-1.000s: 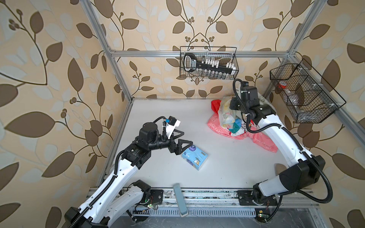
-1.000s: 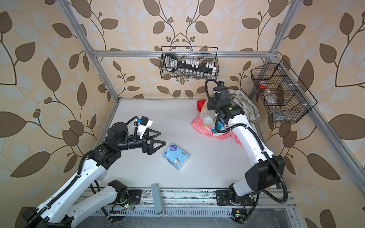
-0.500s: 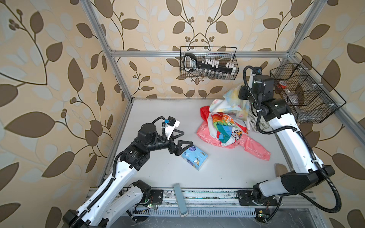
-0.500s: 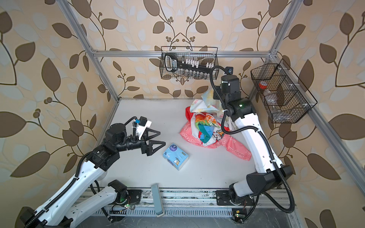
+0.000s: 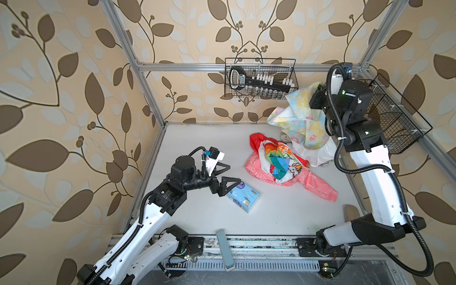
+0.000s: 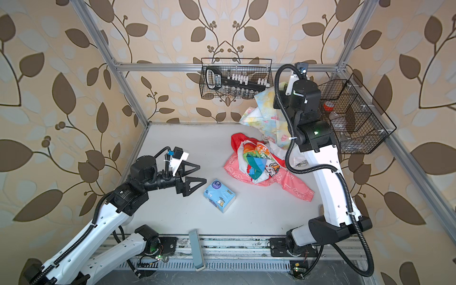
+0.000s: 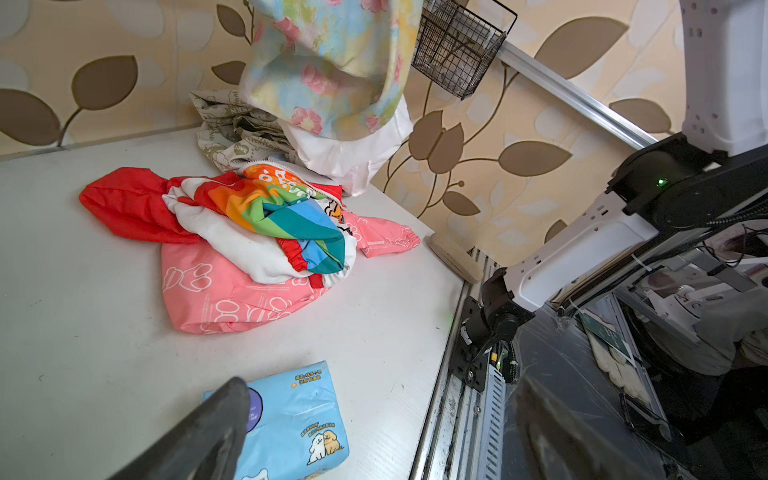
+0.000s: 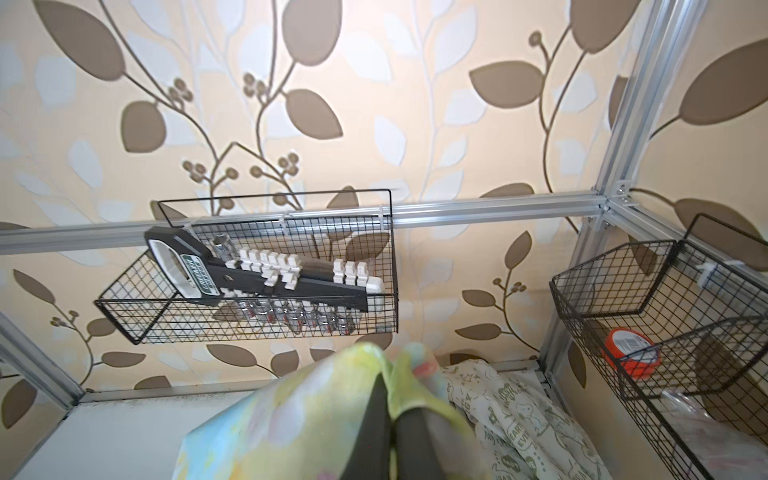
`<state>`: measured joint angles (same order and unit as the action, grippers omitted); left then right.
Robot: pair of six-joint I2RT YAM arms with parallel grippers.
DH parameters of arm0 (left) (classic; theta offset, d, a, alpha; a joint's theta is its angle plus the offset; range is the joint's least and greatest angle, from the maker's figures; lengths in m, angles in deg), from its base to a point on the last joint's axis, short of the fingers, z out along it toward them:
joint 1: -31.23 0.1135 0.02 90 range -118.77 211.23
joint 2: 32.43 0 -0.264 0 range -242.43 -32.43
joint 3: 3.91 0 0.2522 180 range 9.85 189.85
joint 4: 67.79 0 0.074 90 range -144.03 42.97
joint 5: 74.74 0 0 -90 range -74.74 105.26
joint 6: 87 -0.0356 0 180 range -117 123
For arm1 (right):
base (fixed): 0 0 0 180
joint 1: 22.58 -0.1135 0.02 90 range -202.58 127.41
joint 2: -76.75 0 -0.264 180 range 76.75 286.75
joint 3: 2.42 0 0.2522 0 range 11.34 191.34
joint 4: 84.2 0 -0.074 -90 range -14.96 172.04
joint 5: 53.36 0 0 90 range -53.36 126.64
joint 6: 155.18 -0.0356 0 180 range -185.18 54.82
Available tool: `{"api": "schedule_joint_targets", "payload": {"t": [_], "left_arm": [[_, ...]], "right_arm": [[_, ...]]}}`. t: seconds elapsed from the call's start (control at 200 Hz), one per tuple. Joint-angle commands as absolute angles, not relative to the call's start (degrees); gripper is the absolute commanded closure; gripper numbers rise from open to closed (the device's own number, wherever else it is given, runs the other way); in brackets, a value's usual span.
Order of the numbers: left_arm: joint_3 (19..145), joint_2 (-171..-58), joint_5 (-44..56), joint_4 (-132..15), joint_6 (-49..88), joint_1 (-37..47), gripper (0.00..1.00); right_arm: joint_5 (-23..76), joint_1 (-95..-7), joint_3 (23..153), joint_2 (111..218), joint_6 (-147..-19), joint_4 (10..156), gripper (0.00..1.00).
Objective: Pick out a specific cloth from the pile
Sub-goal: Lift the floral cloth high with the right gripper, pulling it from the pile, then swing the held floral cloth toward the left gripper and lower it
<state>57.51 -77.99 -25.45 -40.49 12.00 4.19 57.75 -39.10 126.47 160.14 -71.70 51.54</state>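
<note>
The right gripper (image 8: 390, 399) is shut tight on the cloth (image 8: 291, 428). This is the pale yellow one with pink flowers and blue-green blotches. In both top views the cloth (image 5: 302, 118) is held up high in the back right corner, close to the wire basket (image 5: 260, 79) on the back wall. It hangs down over the white cloth with green print (image 7: 232, 129). The pile (image 5: 278, 162) of coral pink, red and rainbow pieces lies on the counter (image 5: 197, 148), just in front. The left gripper (image 5: 234, 174) is wide open. It hangs low over the counter, just beside the light blue tissue pack (image 5: 244, 196).
</note>
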Motion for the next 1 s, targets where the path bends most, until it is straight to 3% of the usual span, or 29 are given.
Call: {"api": "schedule_joint_targets", "payload": {"t": [0.0, 0.35, 0.575, 0.995], "left_arm": [[57.41, -76.58, -24.41, -41.47, 10.86, 3.55, 0.01], [57.4, -73.68, -21.68, -40.81, 10.83, 3.11, 0.01], [57.48, -72.1, -19.52, -39.95, 11.05, 2.42, 0.01], [59.24, -67.02, -12.31, -33.28, 10.92, 2.23, 0.01]], "right_arm": [[52.1, -39.46, 128.42, 157.31, -71.56, 58.37, 1.0], [30.22, -39.55, 130.44, 157.06, -81.03, 65.92, 1.0], [16.14, -40.52, 134.94, 163.55, -89.0, 69.21, 1.0], [10.32, -49.66, 142.69, 178.81, -89.9, 70.91, 1.0]]}}
